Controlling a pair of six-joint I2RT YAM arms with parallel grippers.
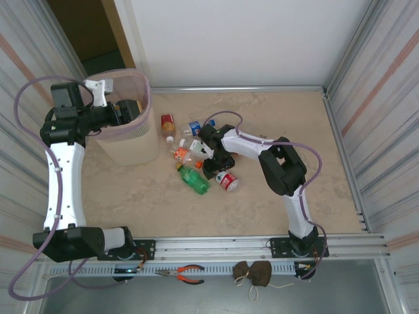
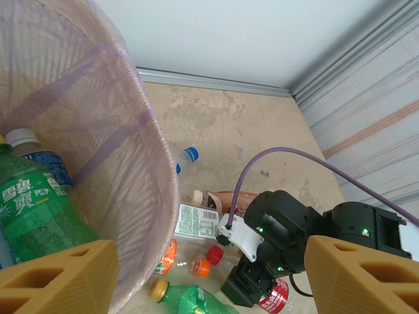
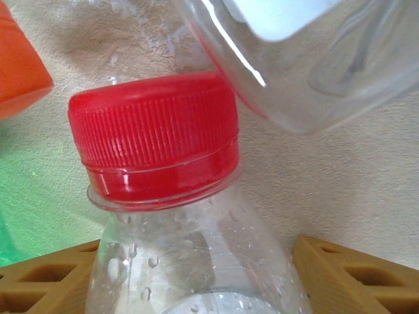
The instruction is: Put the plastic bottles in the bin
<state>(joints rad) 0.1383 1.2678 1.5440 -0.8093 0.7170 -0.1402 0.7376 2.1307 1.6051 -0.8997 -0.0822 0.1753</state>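
Note:
The pale-pink bin [image 1: 124,140] stands at the back left. My left gripper [image 1: 127,110] hangs open over its rim with nothing between its fingers. Inside the bin [image 2: 131,163] lie a green bottle [image 2: 39,209] and a blue-labelled one [image 2: 46,163]. Several bottles lie on the table beside it: a green one [image 1: 194,180], an orange-capped one [image 1: 182,155], a brown one [image 1: 168,123] and a blue-capped one [image 1: 194,127]. My right gripper [image 1: 213,160] is low among them. Its fingers [image 3: 357,275] straddle the neck of a clear red-capped bottle [image 3: 157,144], still open.
A clear square bottle with a white label [image 3: 308,59] lies just beyond the red cap. Corrugated walls close in both sides. Orange-handled pliers [image 1: 186,273] and a brown pouch [image 1: 252,273] lie on the front ledge, below the rail.

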